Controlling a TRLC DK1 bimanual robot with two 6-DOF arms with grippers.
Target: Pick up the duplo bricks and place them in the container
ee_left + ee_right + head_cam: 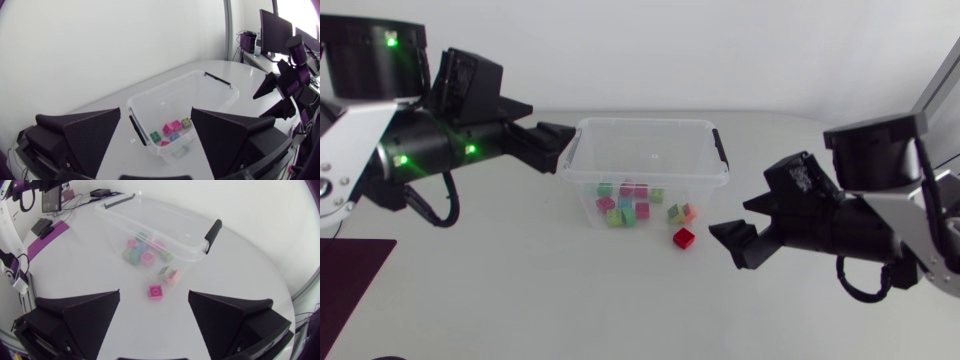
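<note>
1. Head view: the open-topped, clear container (645, 165) stands mid-table. Its walls blur the bricks (625, 203) heaped on its floor, so their number is hard to make out.
2. A green and orange pair (681, 212) sits at the container's front right corner. It cannot be told whether they lie inside the wall or just outside it.
3. The red brick (684, 237) lies on the table (540, 290), outside the container, near that corner and apart from the wall.
4. The left gripper (560, 150) hangs at the container's left rim; whether it touches the rim cannot be told. In the left wrist view its fingers (95, 130) stand wide apart with nothing held, and the container (150, 102) shows ahead, between them.
5. The right gripper (732, 235) is near the red brick, on its right. In the right wrist view it (154, 296) is spread wide and empty. The red brick (156, 292) lies ahead of the gap and is not touched.
6. Both arms are cut off by the head view's side edges.
7. Black handles (720, 145) sit on the container's short ends; one (213, 229) faces the right gripper.
8. Bare table lies in front of the container. A purple mat (350, 290) lies at the table's left edge.
</note>
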